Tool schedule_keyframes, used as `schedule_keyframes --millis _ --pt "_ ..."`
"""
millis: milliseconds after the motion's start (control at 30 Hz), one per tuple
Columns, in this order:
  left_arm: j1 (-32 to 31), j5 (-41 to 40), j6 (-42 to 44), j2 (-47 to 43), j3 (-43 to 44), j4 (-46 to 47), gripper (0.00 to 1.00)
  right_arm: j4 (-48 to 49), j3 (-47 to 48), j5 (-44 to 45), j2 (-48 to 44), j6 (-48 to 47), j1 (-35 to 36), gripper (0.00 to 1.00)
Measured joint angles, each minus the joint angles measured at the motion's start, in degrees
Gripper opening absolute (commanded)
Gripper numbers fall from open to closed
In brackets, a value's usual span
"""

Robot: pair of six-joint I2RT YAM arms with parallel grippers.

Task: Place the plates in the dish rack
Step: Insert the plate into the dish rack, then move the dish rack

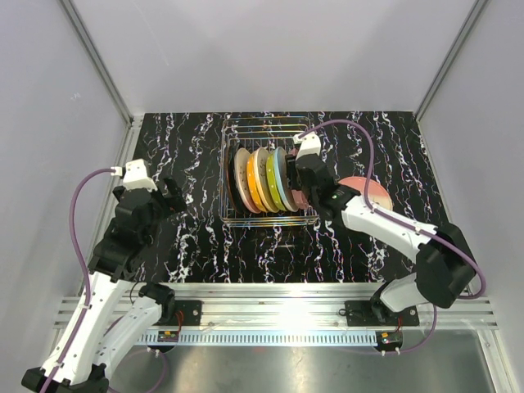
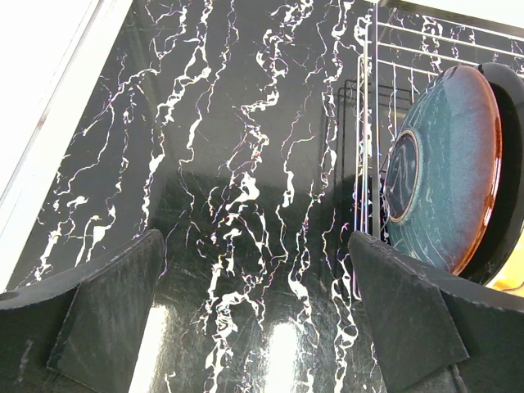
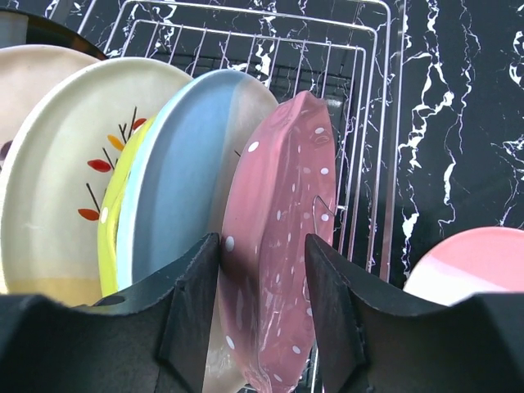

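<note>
The dish rack (image 1: 270, 219) stands mid-table with several plates upright in its slots: black (image 1: 232, 184), cream (image 1: 242, 173), orange (image 1: 255, 187), yellow-green (image 1: 272, 182) and light blue (image 1: 282, 176). In the right wrist view a pink white-dotted plate (image 3: 286, 188) stands in the rack (image 3: 360, 98) beside the light blue plate (image 3: 192, 172). My right gripper (image 3: 263, 246) is open astride its rim, with a gap at the right finger. Another pink plate (image 1: 372, 192) lies flat on the table, right of the rack. My left gripper (image 1: 174, 196) hangs open and empty left of the rack.
The left wrist view shows bare black marbled table between the open left gripper's (image 2: 258, 303) fingers, and the rack's left wall (image 2: 368, 123) with a dark teal-faced plate (image 2: 446, 180) behind it. A white frame borders the table's left edge (image 2: 49, 123).
</note>
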Motion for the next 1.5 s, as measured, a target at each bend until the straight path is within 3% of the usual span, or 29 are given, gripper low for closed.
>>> schedule_keyframes --millis 167,467,600,667,767,933,1167,1500 --pt "0.0 -0.2 0.0 0.0 0.0 0.0 0.99 -0.4 -0.9 0.6 -4.2 0.0 -0.1 0.56" --pt "0.0 -0.2 0.0 0.0 0.0 0.0 0.99 -0.7 -9.9 3.9 -26.1 2.1 -3.0 0.63" --pt "0.0 -0.2 0.0 -0.2 0.0 0.0 0.99 -4.9 -12.0 7.0 -27.8 5.7 -4.4 0.55" --pt "0.0 -0.2 0.0 -0.3 0.0 0.0 0.99 -8.3 -13.0 7.8 -26.9 8.9 -5.9 0.48" --pt "0.0 -0.2 0.0 -0.3 0.0 0.0 0.99 -11.8 -16.2 5.4 -25.0 14.3 -11.0 0.48" --pt "0.0 -0.2 0.0 -0.3 0.0 0.0 0.99 -12.7 -18.2 -2.0 -18.9 17.7 -19.3 0.55" --pt "-0.1 -0.2 0.0 -0.3 0.0 0.0 0.99 -12.7 -14.3 -11.2 -3.1 17.2 -20.3 0.58" --pt "-0.3 -0.1 0.1 -0.3 -0.5 0.0 0.98 -12.5 -6.6 -11.8 8.2 15.8 -21.4 0.56"
